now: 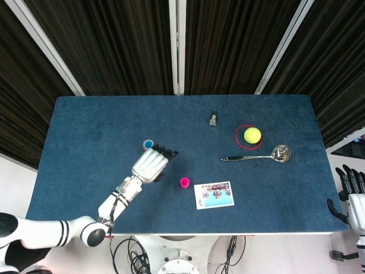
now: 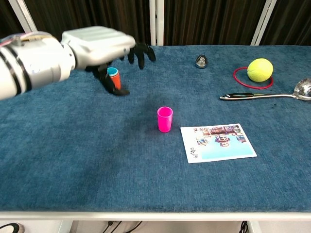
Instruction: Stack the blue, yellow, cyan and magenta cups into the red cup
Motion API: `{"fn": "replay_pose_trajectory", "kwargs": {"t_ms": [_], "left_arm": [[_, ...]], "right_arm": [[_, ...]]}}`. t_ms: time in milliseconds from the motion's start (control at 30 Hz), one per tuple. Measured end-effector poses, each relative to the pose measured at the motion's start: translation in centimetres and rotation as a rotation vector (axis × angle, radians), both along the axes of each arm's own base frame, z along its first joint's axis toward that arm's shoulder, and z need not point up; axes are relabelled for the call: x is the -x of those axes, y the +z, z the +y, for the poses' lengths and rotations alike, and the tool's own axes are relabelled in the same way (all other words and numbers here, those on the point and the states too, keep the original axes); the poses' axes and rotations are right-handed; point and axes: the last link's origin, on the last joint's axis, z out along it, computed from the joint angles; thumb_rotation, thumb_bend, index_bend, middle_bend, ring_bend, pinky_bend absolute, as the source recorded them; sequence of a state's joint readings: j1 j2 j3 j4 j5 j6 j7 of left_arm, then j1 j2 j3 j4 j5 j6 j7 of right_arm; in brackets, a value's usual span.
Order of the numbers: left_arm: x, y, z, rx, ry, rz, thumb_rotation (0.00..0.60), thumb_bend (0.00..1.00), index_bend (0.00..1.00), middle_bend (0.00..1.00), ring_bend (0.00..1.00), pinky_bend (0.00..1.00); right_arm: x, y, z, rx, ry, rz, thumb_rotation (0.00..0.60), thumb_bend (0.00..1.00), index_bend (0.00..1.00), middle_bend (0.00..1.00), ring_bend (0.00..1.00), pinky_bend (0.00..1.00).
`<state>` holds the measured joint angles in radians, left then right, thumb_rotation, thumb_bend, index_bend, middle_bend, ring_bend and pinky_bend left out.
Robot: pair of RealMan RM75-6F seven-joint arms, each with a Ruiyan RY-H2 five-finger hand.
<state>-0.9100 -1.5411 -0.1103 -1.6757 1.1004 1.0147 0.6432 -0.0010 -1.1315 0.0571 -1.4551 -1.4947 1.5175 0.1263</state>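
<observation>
Chest view showing my left hand hovering empty with fingers spread, between the red cup holding the cyan cup and the upright magenta cup, head view showing my right hand hanging off the table's right edge, its fingers looking loosely apart

One magenta cup, one cup stack, one ball, spoon, card.

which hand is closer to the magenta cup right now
Left. The left hand hovers open just left of the magenta cup; the right hand sits off the table's far right edge.
</observation>
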Motion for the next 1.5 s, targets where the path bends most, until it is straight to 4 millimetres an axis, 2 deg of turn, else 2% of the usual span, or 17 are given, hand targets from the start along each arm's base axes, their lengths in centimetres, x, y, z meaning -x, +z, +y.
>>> {"fn": "replay_pose_trajectory", "kwargs": {"t_ms": [100, 333, 667, 833, 1100, 1500], "left_arm": [[0.8, -0.7, -1.7, 0.028, -0.028, 0.031, 0.6, 0.25, 0.22, 0.26, 0.24, 0.29], [1.5, -3.1, -2.3, 0.069, -0.022, 0.039, 0.6, 0.25, 0.22, 0.26, 0.24, 0.29], [-0.3, -4.9, -2.7, 0.1, -0.094, -0.03, 0.6, 0.25, 0.21, 0.26, 0.25, 0.3], [-1.1, -5.6, -2.2, 0.104, -0.112, -0.033, 0.6, 0.25, 0.21, 0.26, 0.25, 0.3], [-2.0, -6.6, -1.2, 0.127, -0.103, -0.026, 0.6, 0.25, 0.27, 0.28, 0.29, 0.34], [-2.2, -7.9, -0.6, 0.135, -0.097, -0.008, 0.6, 0.26, 0.37, 0.39, 0.41, 0.4]], "right_arm": [[0.0, -0.1, 0.0, -0.002, -0.002, 0.0, 0.6, 0.31, 0.0, 0.0, 0.0, 0.0], [0.0, -0.2, 0.2, -0.004, -0.002, -0.002, 0.6, 0.31, 0.0, 0.0, 0.0, 0.0], [0.2, -0.3, 0.0, -0.012, -0.009, 0.0, 0.6, 0.31, 0.0, 0.0, 0.0, 0.0], [0.2, -0.4, 0.1, -0.014, -0.011, 0.002, 0.6, 0.31, 0.0, 0.0, 0.0, 0.0], [0.7, -0.1, 0.1, -0.014, -0.028, -0.005, 0.6, 0.31, 0.0, 0.0, 0.0, 0.0], [1.1, 0.3, 0.2, -0.004, -0.034, -0.014, 0.6, 0.31, 0.0, 0.0, 0.0, 0.0]]}}
